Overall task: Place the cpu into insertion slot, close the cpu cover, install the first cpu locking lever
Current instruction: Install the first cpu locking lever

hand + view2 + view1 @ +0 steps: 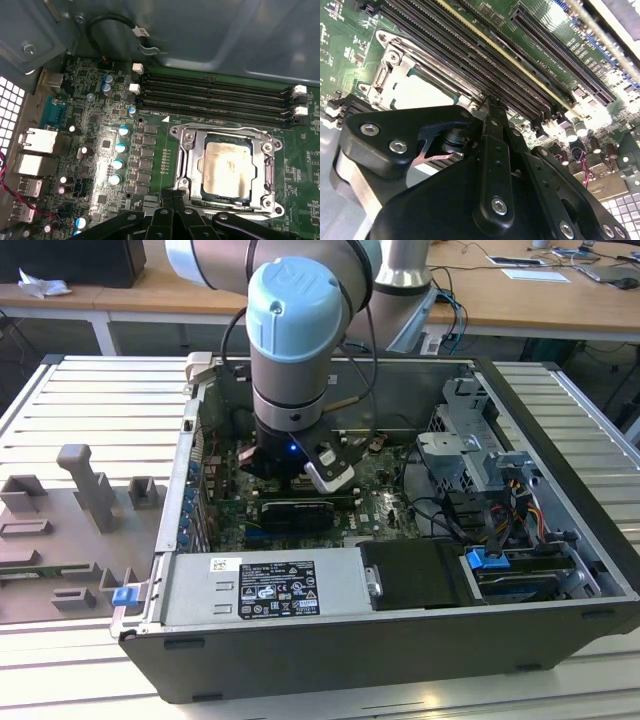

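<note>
Gripper (490,112) fingers pinched together, holding nothing, tips low over the board (100,165) at the socket's edge. Just beyond the tips: cpu (226,170) seated in the slot (197,192), cover (189,150) down around it, memory slots (215,100) past that

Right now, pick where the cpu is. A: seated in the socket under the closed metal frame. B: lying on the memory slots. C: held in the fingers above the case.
A: in the first wrist view the cpu lies inside the cpu cover, flat around it.
</note>
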